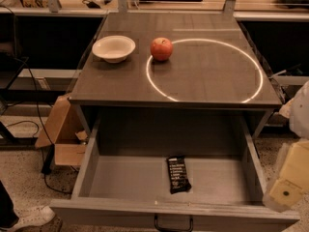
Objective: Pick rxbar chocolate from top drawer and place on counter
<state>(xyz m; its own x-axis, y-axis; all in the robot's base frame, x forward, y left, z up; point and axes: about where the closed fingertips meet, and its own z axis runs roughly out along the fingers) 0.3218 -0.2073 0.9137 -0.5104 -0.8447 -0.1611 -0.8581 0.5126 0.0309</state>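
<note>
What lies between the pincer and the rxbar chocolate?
In the camera view, the pincer is outside the top drawer, at its right. Between it and the rxbar chocolate lie only the drawer's right wall and bare grey floor.

rxbar chocolate [178,174], white lettering, none readable

The end effector [285,185], at the right edge, is partly cut off.
</note>
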